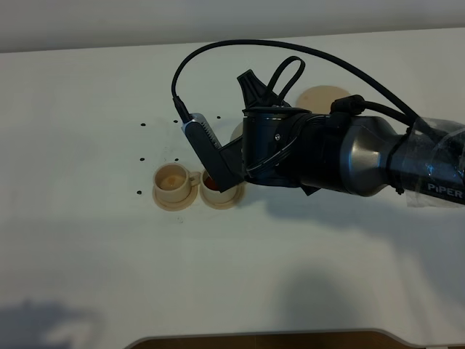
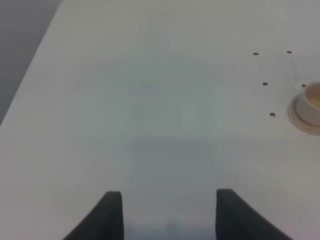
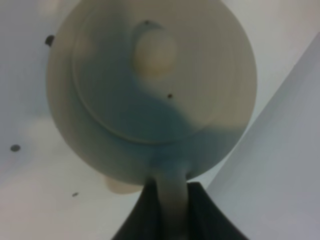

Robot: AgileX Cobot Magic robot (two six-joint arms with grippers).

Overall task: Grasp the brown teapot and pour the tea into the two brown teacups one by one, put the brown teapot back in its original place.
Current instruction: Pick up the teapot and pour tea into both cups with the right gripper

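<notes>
Now the right gripper [image 3: 171, 212] clamps the loop handle of the squat tan ceramic teapot [image 3: 150, 85], tipped over the rightward small tan teacup [image 1: 212, 186], which shows red tea; next, I'd say, swing left to the other teacup [image 1: 172, 179]; the left gripper [image 2: 169, 212] gapes idle.

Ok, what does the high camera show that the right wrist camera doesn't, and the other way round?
Only the high view: one teacup on its saucer, a second teacup holding reddish tea, the bare large saucer behind them, and the right arm, which hides nearly all of the teapot. Only the right wrist view: the teapot from above with its lid knob, its handle pinched in the right tool. Both: the white table and its small dark holes.
</notes>
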